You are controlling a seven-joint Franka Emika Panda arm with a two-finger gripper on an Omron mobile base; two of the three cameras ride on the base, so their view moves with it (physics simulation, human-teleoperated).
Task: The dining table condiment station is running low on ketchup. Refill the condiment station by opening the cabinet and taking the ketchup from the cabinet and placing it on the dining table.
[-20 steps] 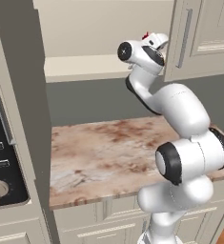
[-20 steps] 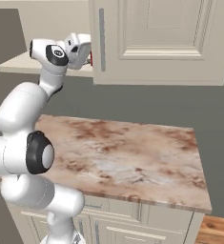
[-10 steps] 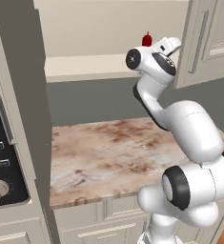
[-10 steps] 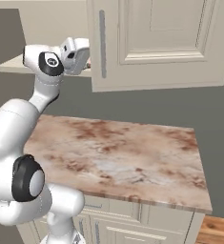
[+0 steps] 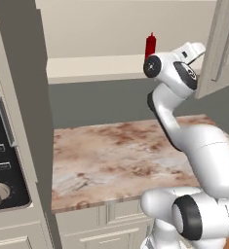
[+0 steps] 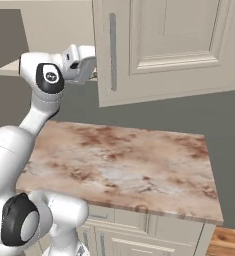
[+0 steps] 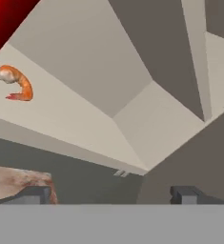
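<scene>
Gripper (image 7: 111,195) stands wide, nothing between the fingertips (image 7: 35,194), held up at shelf height just beside the open cabinet door (image 6: 164,47). Hand view is rolled: it looks across the cabinet (image 5: 86,68) interior, pale shelf and walls, with a shrimp (image 7: 17,82) lying on the shelf and a red blur at the upper left corner that I take to be the ketchup (image 7: 1,16), very close and off to one side of the fingers, not between them. Left base view puts the ketchup (image 5: 150,46) upright on the shelf near the front edge, its top showing just above and behind the wrist; the hand (image 5: 186,53) sits just to its right, near the door edge. Step in hand, as I judge it: back the open hand away from the shelf. To do it well, keep the hand clear of the bottle, keep the jaws wide on the way out, withdraw level with the shelf and leave the bottle where it stands. Mind the door on the far side and the shelf lip below. Counter (image 6: 124,160) beneath is marbled stone.
</scene>
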